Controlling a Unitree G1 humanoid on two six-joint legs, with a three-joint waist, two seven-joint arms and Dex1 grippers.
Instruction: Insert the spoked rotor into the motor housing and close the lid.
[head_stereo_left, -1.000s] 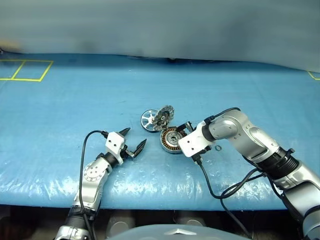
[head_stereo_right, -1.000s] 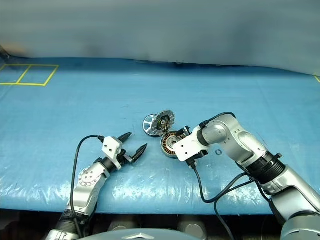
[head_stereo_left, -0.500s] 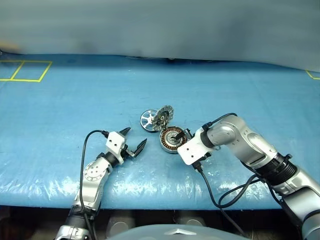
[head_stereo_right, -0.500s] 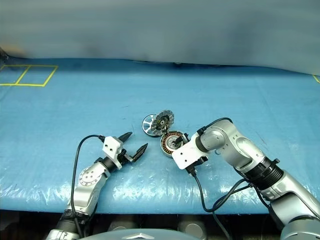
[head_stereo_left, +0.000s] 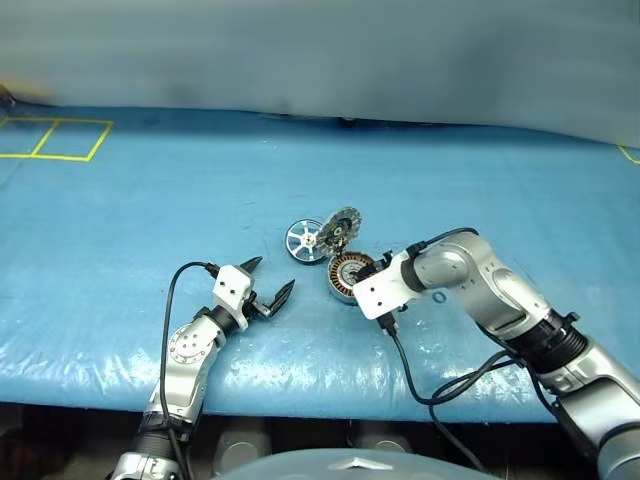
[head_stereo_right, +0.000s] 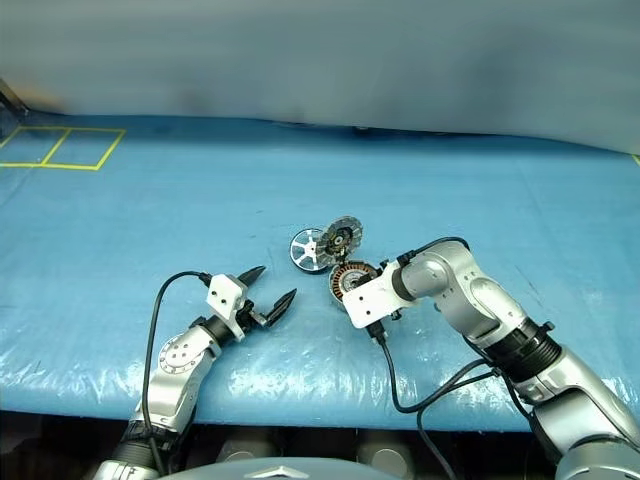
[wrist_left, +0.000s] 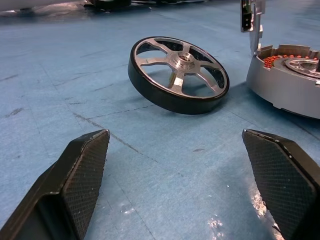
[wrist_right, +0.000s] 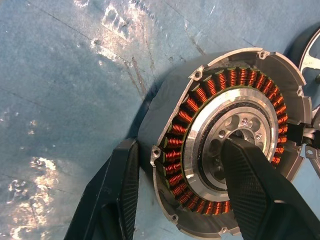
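Since a second ago the right gripper has slid from the housing's right side down onto its near rim, its jaws narrowing; the left gripper has kept still.

Left eye view: the housing sits at centre frame on the blue worktop, its lid standing open just above it. The rotor lies just left of the lid, apart from both grippers. The left jaws hang wide open, lower left of the rotor, holding nothing.

Left wrist view: the rotor rests tilted, one edge propped off the cloth, ahead of the spread fingers. The housing is at the right edge.

Right wrist view: one finger lies over the housing's silver hub, the other outside the wall, so the jaws straddle the copper windings, half closed. Whether they already pinch the wall I cannot tell.

The step looks like steadying the housing. Done well, the grip should bear on the metal wall, not the windings, and stay low so the left arm can bring the rotor in flat over the hub.
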